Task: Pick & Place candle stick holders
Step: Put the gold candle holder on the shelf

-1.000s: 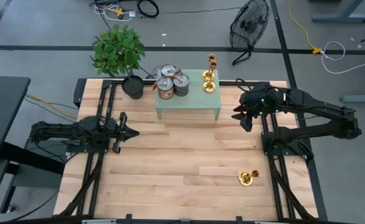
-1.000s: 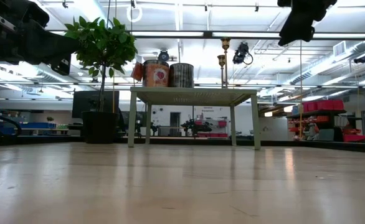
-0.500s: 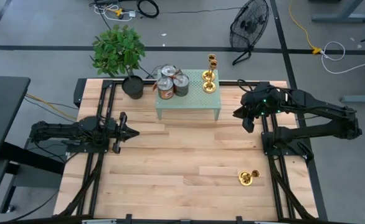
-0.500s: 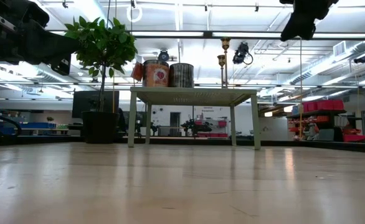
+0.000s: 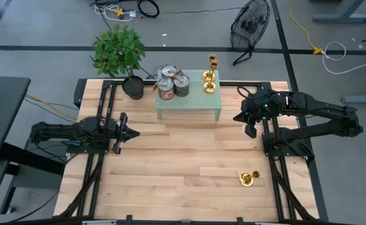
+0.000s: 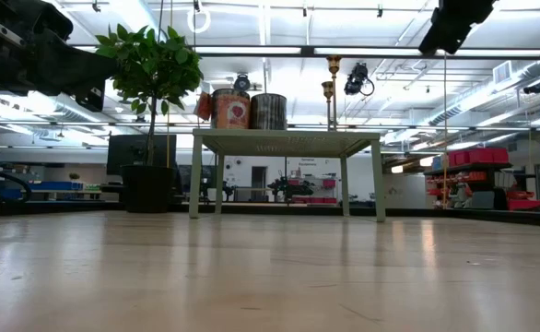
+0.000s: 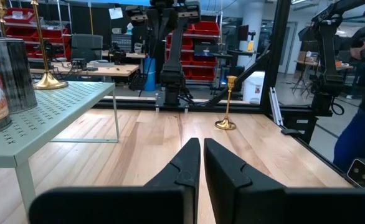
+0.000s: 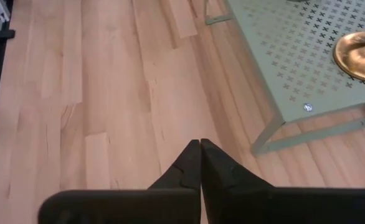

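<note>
Overhead first: pale wooden plank worktop [image 5: 170, 162] with a small sage-green perforated metal stand [image 5: 189, 100] at its far edge. Two shiny brass candle stick holders [image 5: 210, 78] stand upright, close together, on the stand's right end; three round silver-lidded tins with copper sides [image 5: 172, 83] sit on its left end. A third brass holder [image 5: 248, 179] sits alone on the worktop near the right front, well apart from the stand. Potted green plant in a dark pot [image 5: 122, 56] just left of the stand. Right gripper [image 5: 250, 130] is beside the stand's right end, empty, fingers together. Left gripper [image 5: 132, 132] waits over the worktop's left half, fingers nearly together, empty.

Low view: stand [image 6: 287, 138] seen edge-on on its legs, tins [image 6: 250, 110] on top, the two upright holders [image 6: 331, 88] at its right. Plant [image 6: 150, 65] to the left. Right arm's dark tip [image 6: 454, 23] hangs high at upper right; left arm's dark bulk [image 6: 30, 55] at upper left.

Left wrist view: own fingers [image 7: 190, 165] nearly touching, a thin gap between. Lone holder [image 7: 227, 102] upright on the worktop ahead; stand [image 7: 52, 115] to one side, carrying one holder base [image 7: 48, 79] and a tin [image 7: 5, 81].

Right wrist view: fingers [image 8: 192, 165] pressed together, nothing between. Stand corner [image 8: 307, 68] in view with one brass flared base [image 8: 359, 56] on it.
</note>
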Motion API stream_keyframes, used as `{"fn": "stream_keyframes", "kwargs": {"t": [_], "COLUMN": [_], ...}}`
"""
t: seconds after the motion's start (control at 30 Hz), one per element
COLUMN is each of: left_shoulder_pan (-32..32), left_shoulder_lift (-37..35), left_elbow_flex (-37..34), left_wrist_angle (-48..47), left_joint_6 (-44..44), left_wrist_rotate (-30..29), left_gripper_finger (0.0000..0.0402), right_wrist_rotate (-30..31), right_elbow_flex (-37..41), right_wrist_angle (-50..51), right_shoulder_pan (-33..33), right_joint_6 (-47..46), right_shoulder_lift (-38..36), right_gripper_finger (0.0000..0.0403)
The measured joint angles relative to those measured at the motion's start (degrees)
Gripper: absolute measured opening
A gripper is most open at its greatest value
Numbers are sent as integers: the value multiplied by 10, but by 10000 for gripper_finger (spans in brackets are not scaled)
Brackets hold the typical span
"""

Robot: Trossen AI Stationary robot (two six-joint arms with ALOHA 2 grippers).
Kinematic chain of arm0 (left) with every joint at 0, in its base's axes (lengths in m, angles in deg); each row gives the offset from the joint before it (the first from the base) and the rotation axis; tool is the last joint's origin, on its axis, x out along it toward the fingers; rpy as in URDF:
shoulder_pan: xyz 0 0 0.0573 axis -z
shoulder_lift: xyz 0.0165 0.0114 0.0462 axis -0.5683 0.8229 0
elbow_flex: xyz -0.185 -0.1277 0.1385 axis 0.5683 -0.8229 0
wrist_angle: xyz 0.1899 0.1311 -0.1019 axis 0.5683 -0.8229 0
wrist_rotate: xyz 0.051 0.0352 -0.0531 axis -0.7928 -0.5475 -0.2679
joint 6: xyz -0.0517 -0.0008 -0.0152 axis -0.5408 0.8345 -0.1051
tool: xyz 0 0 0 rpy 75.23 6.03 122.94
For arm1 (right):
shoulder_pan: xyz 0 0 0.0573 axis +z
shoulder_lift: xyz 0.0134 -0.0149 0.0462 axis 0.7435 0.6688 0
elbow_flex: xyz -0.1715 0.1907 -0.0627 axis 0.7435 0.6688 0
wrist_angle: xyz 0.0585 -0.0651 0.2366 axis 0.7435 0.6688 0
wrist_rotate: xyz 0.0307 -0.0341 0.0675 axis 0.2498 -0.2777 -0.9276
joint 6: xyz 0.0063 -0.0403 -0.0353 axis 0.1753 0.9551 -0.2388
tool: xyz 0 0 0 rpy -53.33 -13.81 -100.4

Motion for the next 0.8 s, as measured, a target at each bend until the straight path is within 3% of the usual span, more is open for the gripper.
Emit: {"fn": "stream_keyframes", "kwargs": {"t": [0.27,0.8], "left_shoulder_pan": [0,0], "left_shoulder_lift": [0,0], "left_elbow_flex": [0,0], "left_wrist_angle": [0,0], "left_joint_6": [0,0], "left_wrist_rotate": [0,0], "left_gripper_finger": [30,30], "right_wrist_rotate": [1,1], "right_elbow_flex": [0,0], "right_wrist_angle": [0,47], "right_shoulder_pan": [43,228], "right_joint_6": [38,34], "right_shoulder_lift": [-4,-91], "right_gripper_finger": [2,0]}}
